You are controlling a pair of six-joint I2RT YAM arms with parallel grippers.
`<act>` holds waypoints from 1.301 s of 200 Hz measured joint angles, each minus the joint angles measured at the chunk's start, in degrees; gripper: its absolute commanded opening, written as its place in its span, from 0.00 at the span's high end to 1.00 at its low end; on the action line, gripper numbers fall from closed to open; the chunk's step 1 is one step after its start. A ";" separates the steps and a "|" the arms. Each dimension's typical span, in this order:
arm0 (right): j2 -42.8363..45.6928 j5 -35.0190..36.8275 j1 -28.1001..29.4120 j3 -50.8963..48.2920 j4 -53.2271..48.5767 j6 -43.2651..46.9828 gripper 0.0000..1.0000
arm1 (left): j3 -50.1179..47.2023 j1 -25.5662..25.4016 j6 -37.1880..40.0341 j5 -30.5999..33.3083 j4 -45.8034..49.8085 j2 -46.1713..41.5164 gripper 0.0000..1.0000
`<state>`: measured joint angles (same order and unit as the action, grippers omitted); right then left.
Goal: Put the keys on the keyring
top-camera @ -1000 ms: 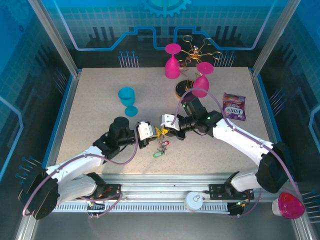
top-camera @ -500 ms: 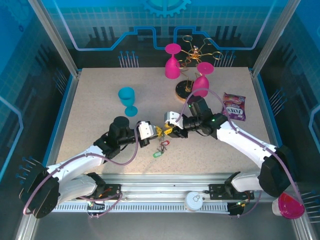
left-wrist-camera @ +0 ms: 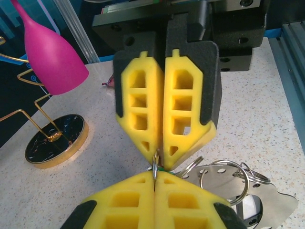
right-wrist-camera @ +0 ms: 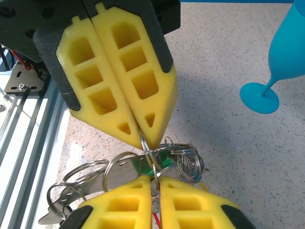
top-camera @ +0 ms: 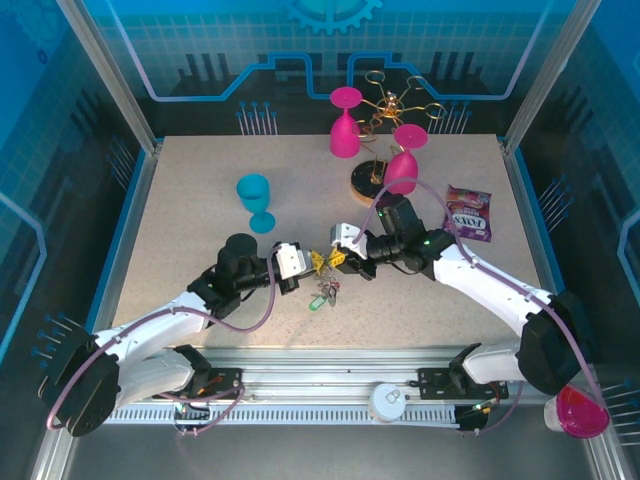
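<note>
Status: both pincers are nose to nose. The left gripper is fully closed and pinches the thin ring wire right at its tips. The right gripper is not quite shut, still closing on that wire from the opposite side. So the ring sits between the two tip pairs, held edge-on, with a tiny gap between the pincers.

Change over the last second: the right gripper has backed off a little toward its own side, away from the left one. The keys have moved too. The bunch was strung out in the air below the tips, green tag farthest out. Now it's drawn up tighter under the tips, tag nearer the pincers.

Right wrist view: split rings and a coil tangle just beside its tips, with a green bit right against the wire. Left wrist view: a flat plate lies just off to one side of its tips.

My read: the pull-apart is tensioning the ring and the bunch drags along, so some keys look hooked already. I can't tell how many are truly on and how many are just tangled. Risk: the thin wire slips out of either grip.
</note>
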<state>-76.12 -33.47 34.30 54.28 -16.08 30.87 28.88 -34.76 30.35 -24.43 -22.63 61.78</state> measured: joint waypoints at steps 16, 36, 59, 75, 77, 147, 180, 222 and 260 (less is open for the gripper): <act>0.09 0.00 0.00 0.00 -0.42 0.02 1.00 | -0.13 0.00 0.00 0.04 0.00 0.00 1.00; 0.09 0.02 -0.15 0.00 -0.55 -0.04 1.00 | -0.15 0.00 0.00 0.04 -0.02 0.00 1.00; -0.61 0.11 -0.15 0.11 -0.57 -0.11 1.00 | -0.17 0.00 -0.09 -0.07 -0.15 0.00 1.00; -2.56 0.02 -0.15 0.66 -0.57 -0.48 1.00 | -0.20 0.00 -0.39 -0.35 -0.66 0.00 1.00; -2.86 0.00 -0.15 0.74 -0.57 -0.48 1.00 | -0.20 -0.02 -0.42 -0.42 -0.70 0.00 1.00; -1.79 -1.51 -0.92 -1.29 4.20 -3.91 0.73 | -1.46 -0.13 -0.83 -0.92 -4.81 0.15 1.00; 1.31 -1.97 -1.18 -2.67 6.21 -3.91 0.74 | -2.05 -0.24 -1.92 -0.98 -6.88 1.05 1.00; 1.44 -3.43 -1.22 -2.67 7.21 -3.87 0.79 | -2.05 -0.24 -1.97 -1.05 -7.74 1.18 1.00; 1.18 -4.59 -1.22 -2.67 7.54 -3.78 0.82 | -2.05 -0.24 -3.10 -1.60 -8.74 1.31 1.00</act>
<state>-74.94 -38.06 33.08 51.62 -8.54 27.09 26.83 -35.00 27.24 -26.02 -31.38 63.09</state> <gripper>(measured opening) 0.204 0.052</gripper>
